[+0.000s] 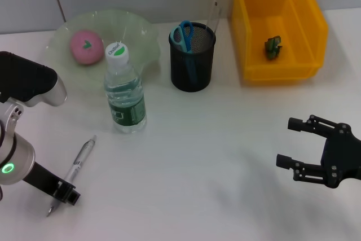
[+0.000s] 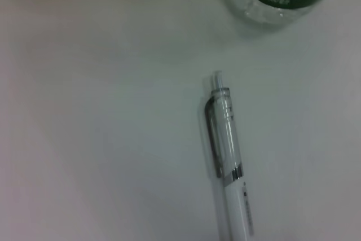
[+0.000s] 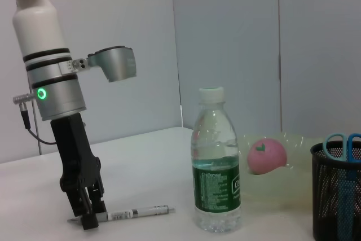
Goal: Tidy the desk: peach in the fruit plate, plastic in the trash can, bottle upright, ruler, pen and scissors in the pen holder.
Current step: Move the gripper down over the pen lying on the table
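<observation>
Left gripper (image 1: pixel 66 191) part open over pen (image 1: pixel 79 163) at tip end; lift level, tip it upright before pen holder (image 1: pixel 192 57); right gripper (image 1: pixel 298 147) open, idle.

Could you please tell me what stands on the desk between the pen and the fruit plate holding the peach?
The upright bottle stands between the pen and the fruit plate, as the head view shows.
</observation>
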`<move>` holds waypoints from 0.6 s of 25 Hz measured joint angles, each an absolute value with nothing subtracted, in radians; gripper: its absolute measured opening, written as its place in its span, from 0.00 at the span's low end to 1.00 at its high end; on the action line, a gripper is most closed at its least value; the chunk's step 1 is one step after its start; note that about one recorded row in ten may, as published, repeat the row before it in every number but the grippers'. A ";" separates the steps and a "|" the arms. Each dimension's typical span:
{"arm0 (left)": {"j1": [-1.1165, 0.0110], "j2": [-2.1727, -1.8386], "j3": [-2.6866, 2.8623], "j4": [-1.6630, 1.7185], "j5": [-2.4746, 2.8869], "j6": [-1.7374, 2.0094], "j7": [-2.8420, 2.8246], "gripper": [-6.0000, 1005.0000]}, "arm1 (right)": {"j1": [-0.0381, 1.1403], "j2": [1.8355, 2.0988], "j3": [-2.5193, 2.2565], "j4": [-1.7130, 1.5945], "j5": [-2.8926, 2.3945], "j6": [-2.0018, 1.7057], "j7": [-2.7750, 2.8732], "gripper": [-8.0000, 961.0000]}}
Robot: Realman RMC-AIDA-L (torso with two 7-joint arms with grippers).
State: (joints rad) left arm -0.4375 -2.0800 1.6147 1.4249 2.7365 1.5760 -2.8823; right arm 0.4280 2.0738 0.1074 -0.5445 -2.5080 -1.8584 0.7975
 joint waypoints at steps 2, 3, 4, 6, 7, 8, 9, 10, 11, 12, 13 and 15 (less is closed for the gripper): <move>-0.441 -2.080 1.611 1.424 2.734 1.574 -2.882 0.45 | 0.428 2.074 0.107 -0.545 -2.508 -1.858 0.798 0.86; -0.442 -2.080 1.609 1.424 2.733 1.573 -2.882 0.44 | 0.428 2.074 0.107 -0.545 -2.508 -1.858 0.798 0.86; -0.445 -2.080 1.595 1.423 2.723 1.573 -2.883 0.44 | 0.428 2.074 0.107 -0.545 -2.508 -1.858 0.798 0.86; -0.446 -2.080 1.590 1.423 2.720 1.573 -2.883 0.43 | 0.427 2.074 0.107 -0.545 -2.508 -1.858 0.798 0.86; -0.446 -2.080 1.588 1.422 2.719 1.573 -2.883 0.43 | 0.427 2.074 0.107 -0.545 -2.508 -1.858 0.798 0.86; -0.446 -2.080 1.587 1.422 2.718 1.573 -2.883 0.42 | 0.426 2.074 0.107 -0.546 -2.508 -1.858 0.798 0.85; -0.449 -2.080 1.587 1.416 2.718 1.573 -2.883 0.42 | 0.426 2.074 0.108 -0.547 -2.508 -1.857 0.798 0.85; -0.449 -2.080 1.587 1.416 2.718 1.573 -2.883 0.32 | 0.426 2.074 0.108 -0.547 -2.508 -1.857 0.798 0.85; -0.451 -2.080 1.587 1.413 2.718 1.573 -2.883 0.23 | 0.426 2.074 0.108 -0.548 -2.508 -1.857 0.798 0.85; -0.451 -2.080 1.587 1.413 2.718 1.573 -2.883 0.23 | 0.426 2.074 0.108 -0.548 -2.508 -1.857 0.798 0.85; -0.458 -2.080 1.586 1.397 2.719 1.572 -2.883 0.22 | 0.425 2.074 0.109 -0.548 -2.508 -1.857 0.798 0.85; -0.461 -2.080 1.588 1.390 2.720 1.573 -2.882 0.21 | 0.425 2.074 0.109 -0.548 -2.508 -1.857 0.798 0.85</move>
State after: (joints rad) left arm -0.4611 -2.0801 1.5879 1.3895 2.7196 1.5732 -2.8825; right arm 0.4247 2.0738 0.1088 -0.5483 -2.5080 -1.8574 0.7976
